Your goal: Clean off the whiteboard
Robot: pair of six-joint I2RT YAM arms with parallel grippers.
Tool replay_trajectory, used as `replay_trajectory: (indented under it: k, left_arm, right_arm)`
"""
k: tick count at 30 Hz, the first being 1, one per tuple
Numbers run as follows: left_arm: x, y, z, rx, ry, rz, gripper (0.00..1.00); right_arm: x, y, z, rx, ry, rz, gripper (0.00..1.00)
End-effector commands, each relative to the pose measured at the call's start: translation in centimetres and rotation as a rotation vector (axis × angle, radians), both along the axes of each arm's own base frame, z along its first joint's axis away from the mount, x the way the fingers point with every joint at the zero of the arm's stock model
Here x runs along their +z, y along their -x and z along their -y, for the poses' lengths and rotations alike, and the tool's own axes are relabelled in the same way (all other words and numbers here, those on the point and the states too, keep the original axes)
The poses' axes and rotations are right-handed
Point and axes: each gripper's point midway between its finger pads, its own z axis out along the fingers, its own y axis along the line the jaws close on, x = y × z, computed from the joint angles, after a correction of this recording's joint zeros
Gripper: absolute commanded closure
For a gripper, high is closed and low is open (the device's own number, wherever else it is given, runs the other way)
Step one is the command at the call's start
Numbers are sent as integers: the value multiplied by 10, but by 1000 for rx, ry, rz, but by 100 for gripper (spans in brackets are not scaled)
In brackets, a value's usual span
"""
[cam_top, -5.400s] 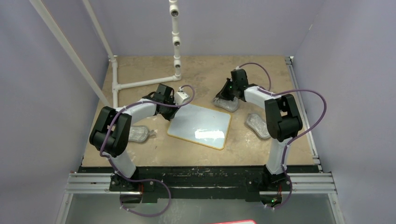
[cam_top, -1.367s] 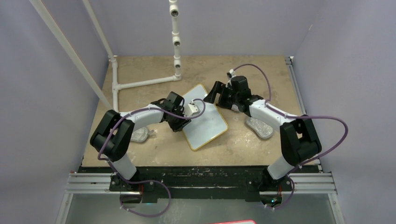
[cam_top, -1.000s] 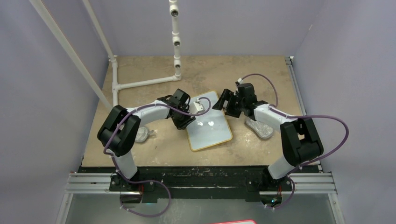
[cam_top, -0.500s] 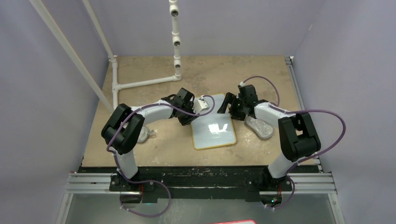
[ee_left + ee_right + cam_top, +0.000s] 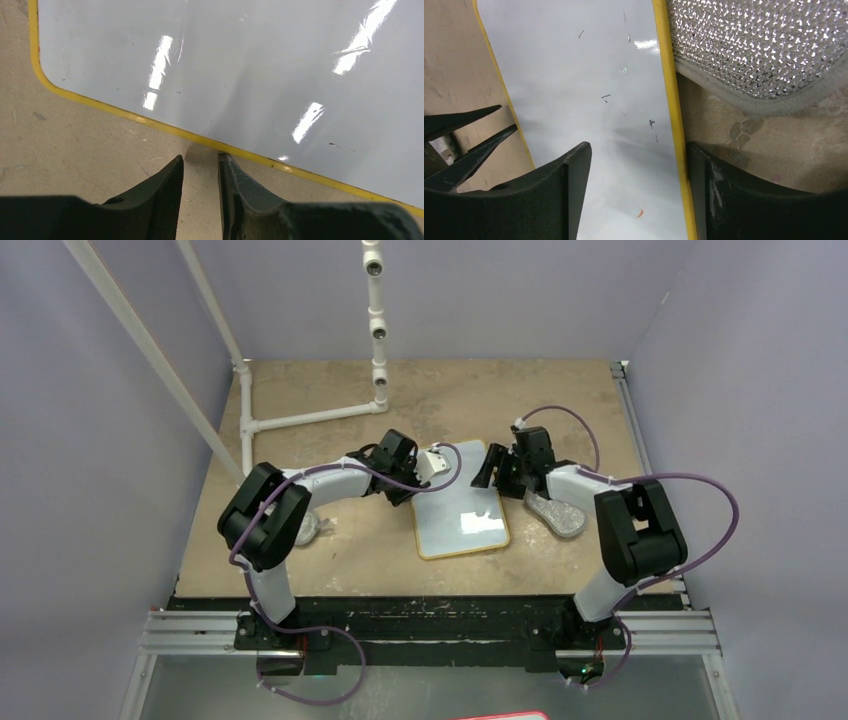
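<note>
The whiteboard (image 5: 455,532), white with a yellow rim, lies flat on the table between both arms. In the left wrist view the whiteboard (image 5: 250,65) fills the top, and my left gripper (image 5: 200,161) stands narrowly open with its tips at the yellow rim and only bare table between them. My left gripper (image 5: 412,492) sits partway along the board's left edge. My right gripper (image 5: 638,152) is open and straddles the board's right rim: one finger over the white surface, the other over the table. A tiny red mark (image 5: 639,213) shows on the whiteboard (image 5: 589,75). From above, my right gripper (image 5: 486,478) is near the middle of the right edge.
A grey sparkly cloth pad (image 5: 558,512) lies just right of the board, and this pad (image 5: 764,45) lies beside the rim. Another pad (image 5: 305,528) lies by the left arm. White pipework (image 5: 378,330) stands at the back.
The board has turned and slid rightward until it lies nearly square to the table edge. Both grippers followed it, and the right gripper's fingers have opened.
</note>
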Motion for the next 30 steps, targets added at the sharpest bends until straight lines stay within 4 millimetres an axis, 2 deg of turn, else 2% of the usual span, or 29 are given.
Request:
replay_trajectory:
  k: [1,5,8,10,13,15,18,21,26,28,30]
  left_arm:
    - [-64,43,-33,-5,-149,-182,70]
    - [-66,49,-27,0,-116,-212,71]
    - [-66,52,-26,-1,-103,-228,71]
    - [-61,53,-24,-5,-89,-227,71]
    - [-52,55,-19,-19,-63,-232,71]
    - [-41,54,-14,-24,-34,-224,71]
    - [-27,55,-7,-37,17,-218,71]
    - [-23,57,-4,-43,37,-228,71]
    - [-22,59,-2,-43,47,-235,71]
    - [-20,55,-3,-35,53,-217,71]
    - [-14,48,-7,-15,65,-218,70]
  right_arm:
    - [40,21,-36,141,-198,19,33]
    - [71,23,-45,175,-271,69,49]
    - [76,24,-47,178,-285,77,67]
    - [75,24,-46,173,-281,77,75]
    - [76,21,-43,157,-264,83,81]
    - [80,19,-42,153,-252,91,82]
    - [85,17,-43,159,-250,98,78]
    - [90,17,-45,167,-264,101,70]
    - [94,18,-50,173,-269,103,72]
    - [94,17,-46,157,-242,106,80]
    - [99,12,-41,133,-204,124,96]
